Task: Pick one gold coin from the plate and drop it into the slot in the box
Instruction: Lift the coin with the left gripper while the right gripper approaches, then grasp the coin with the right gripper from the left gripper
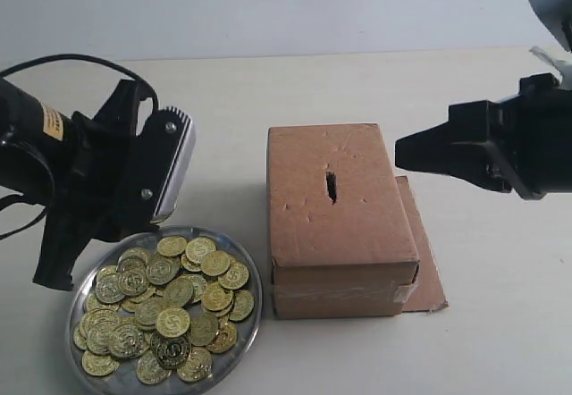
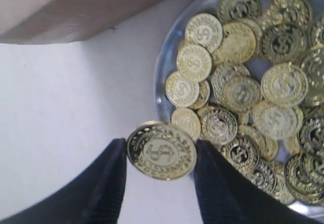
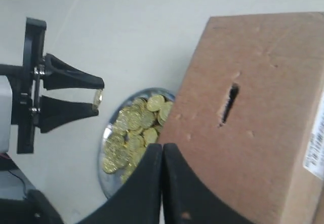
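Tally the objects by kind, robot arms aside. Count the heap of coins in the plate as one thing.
Plate: 1
Box: 1
Cardboard sheet: 1
Coin pile: 1
Coin in the left gripper: 1
Total: 5

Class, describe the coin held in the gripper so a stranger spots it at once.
Find the brown cardboard box mid-table; the silver plate heaped with gold coins sits to its left. By it, the left gripper pinches one coin by its edges between black fingers: the only coin off the plate.
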